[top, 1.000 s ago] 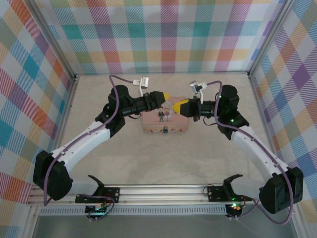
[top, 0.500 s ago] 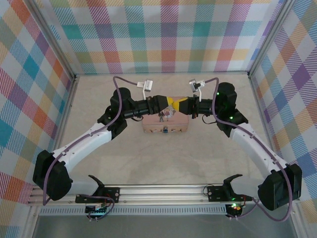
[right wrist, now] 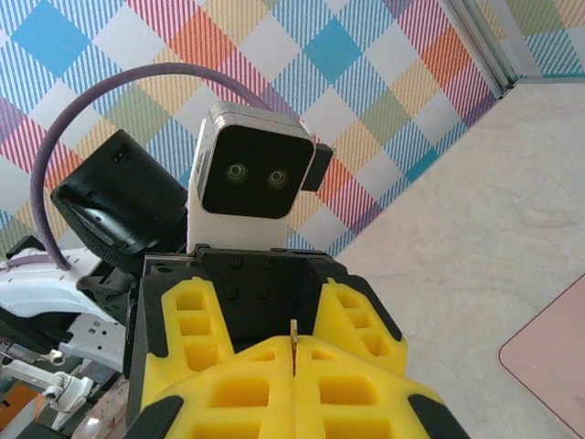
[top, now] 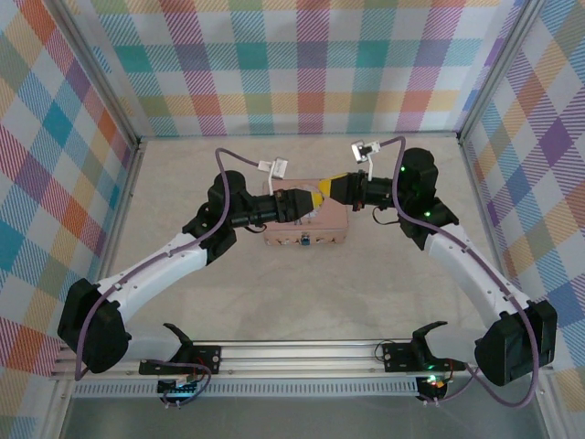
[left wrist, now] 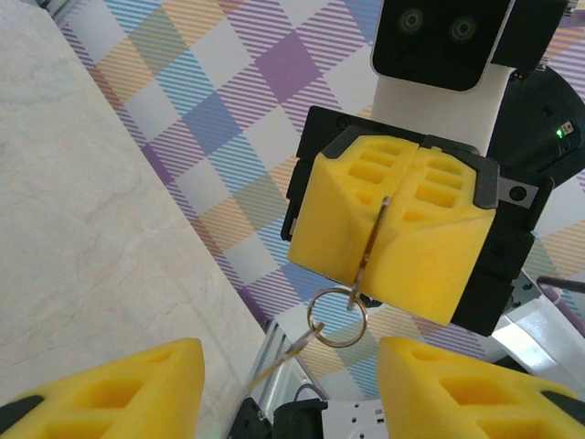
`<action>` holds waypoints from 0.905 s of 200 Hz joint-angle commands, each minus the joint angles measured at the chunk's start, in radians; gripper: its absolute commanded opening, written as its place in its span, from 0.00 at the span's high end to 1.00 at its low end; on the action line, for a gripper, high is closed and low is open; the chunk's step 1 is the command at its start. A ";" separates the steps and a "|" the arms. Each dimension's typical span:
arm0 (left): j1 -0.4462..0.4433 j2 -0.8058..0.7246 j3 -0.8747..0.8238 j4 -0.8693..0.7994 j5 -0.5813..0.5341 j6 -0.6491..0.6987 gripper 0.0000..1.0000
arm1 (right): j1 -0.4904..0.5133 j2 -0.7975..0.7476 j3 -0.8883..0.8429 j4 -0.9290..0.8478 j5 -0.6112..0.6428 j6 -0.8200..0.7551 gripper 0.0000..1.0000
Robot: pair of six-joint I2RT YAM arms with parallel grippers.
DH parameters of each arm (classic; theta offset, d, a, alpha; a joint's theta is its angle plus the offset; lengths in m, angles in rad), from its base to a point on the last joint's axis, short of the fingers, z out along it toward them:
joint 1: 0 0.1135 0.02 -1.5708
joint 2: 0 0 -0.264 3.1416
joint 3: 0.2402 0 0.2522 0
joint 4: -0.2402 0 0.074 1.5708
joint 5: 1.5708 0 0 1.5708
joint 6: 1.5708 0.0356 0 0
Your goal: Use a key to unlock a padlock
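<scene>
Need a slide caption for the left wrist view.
Right pincer clamps the key, ring dangling, facing the open left pincer.

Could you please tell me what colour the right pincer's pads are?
Bright yellow; the pads show best in the left wrist view.

I'm seeing the yellow-padded right gripper (left wrist: 384,261) blocking the left wrist's path; pale marbled tabletop (left wrist: 82,210) is lying open alongside.
</scene>
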 commanded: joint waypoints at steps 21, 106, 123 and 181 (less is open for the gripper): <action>-0.017 0.018 0.050 0.016 0.004 0.034 0.64 | -0.007 0.015 0.026 0.037 -0.020 0.026 1.00; -0.028 -0.017 0.051 -0.026 -0.059 0.078 0.64 | -0.011 0.026 0.044 -0.032 -0.009 -0.026 0.99; -0.027 -0.033 0.050 -0.044 -0.061 0.093 0.60 | -0.015 0.027 0.039 -0.030 -0.021 -0.027 0.99; -0.016 -0.037 0.062 -0.043 -0.073 0.084 0.39 | -0.014 0.028 0.019 -0.023 -0.107 -0.063 0.98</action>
